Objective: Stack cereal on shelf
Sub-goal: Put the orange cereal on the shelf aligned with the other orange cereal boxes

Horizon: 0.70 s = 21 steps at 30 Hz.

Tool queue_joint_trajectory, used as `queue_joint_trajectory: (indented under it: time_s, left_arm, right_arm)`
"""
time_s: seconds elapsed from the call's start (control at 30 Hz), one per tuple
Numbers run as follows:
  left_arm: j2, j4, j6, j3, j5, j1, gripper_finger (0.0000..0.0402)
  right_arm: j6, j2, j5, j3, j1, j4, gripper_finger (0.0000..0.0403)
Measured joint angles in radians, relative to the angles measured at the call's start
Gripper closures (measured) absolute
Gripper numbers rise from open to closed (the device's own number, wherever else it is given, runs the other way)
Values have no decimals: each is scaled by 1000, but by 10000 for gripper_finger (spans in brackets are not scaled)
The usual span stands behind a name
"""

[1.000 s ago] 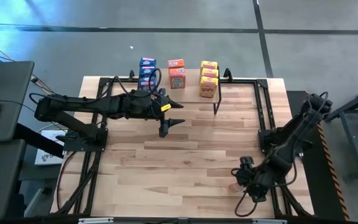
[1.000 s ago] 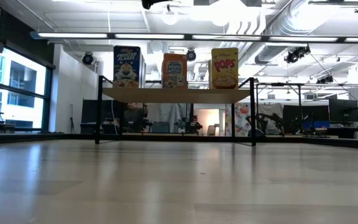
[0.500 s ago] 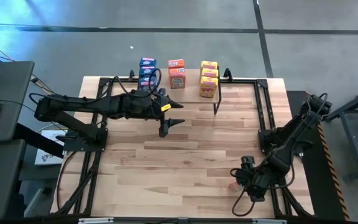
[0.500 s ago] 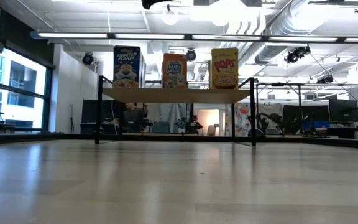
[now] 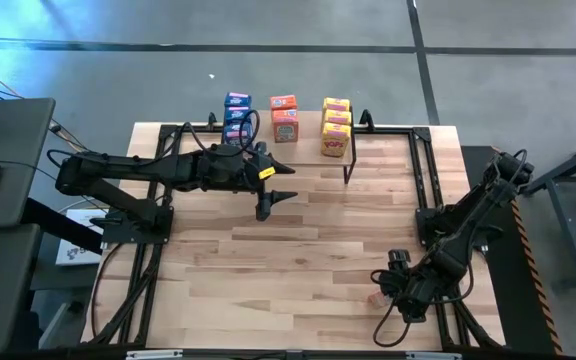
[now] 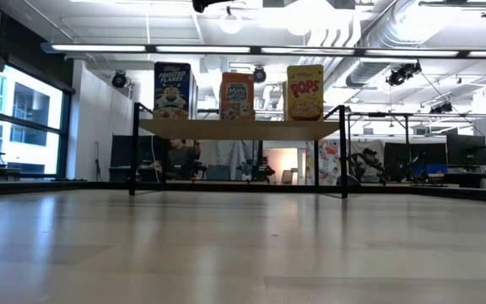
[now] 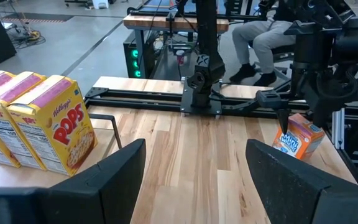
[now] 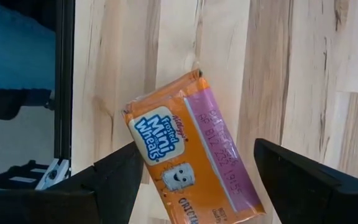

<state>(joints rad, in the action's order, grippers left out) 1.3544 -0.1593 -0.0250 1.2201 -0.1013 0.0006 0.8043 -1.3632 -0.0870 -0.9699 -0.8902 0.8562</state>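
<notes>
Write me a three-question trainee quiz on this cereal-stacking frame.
1. True or false: the left gripper is gripping cereal.
2. What colour is the box beneath the right gripper? A blue, B orange, C yellow.
3. How many yellow boxes are on the shelf?

Key: 1 false, its fingers are open and empty. 2 B. 3 three.

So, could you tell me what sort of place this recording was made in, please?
Probably a robotics lab in an open-plan industrial space: exposed ceiling ducts and long strip lights overhead, grey concrete floor, more black-framed robot benches beyond the slatted wooden tabletop, and a seated person.
</notes>
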Motion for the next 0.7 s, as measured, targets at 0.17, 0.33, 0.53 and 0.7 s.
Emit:
queue_joint_trajectory:
  time_s: [0.17,0.33,0.53,0.7]
  left_arm:
    - [0,0,0,0,0,0,133]
    - [0,0,1,0,0,0,133]
    - [0,0,1,0,0,0,133]
    - [0,0,1,0,0,0,133]
  right_arm:
    - [7,0,8,0,0,0,134]
    - [7,1,13,0,0,0,171]
    - [7,1,16,0,0,0,202]
    - [7,1,16,0,0,0,228]
